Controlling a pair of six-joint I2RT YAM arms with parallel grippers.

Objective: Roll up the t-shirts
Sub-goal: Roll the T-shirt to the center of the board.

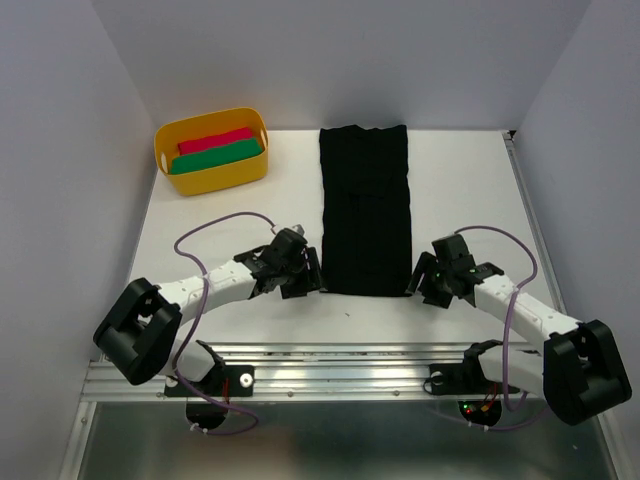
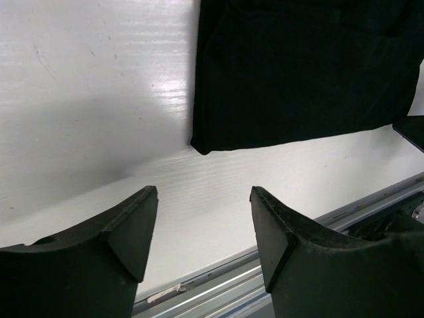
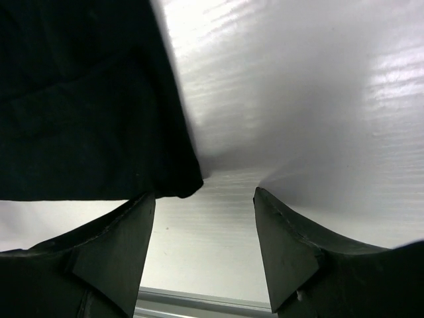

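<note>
White table (image 1: 200, 225), black t-shirt (image 1: 365, 205) mid, yellow tub (image 1: 212, 150) far-left corner. L gripper (image 2: 202, 202) & R gripper (image 3: 204, 199): spread apart, empty, near edge.

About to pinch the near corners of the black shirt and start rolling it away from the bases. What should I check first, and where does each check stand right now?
1. Left side open: ok, the left gripper has its fingers apart with nothing between them.
2. Right side open: ok, the right gripper is the same.
3. Shirt ready: ok, the black t-shirt lies flat as a long narrow strip.
4. Near left corner between the fingers: not ok, it lies ahead of them.
5. Near right corner between the fingers: not ok, it only reaches the edge of the gap.
6. Roll path free: ok, the yellow tub stands apart at the far left.
</note>
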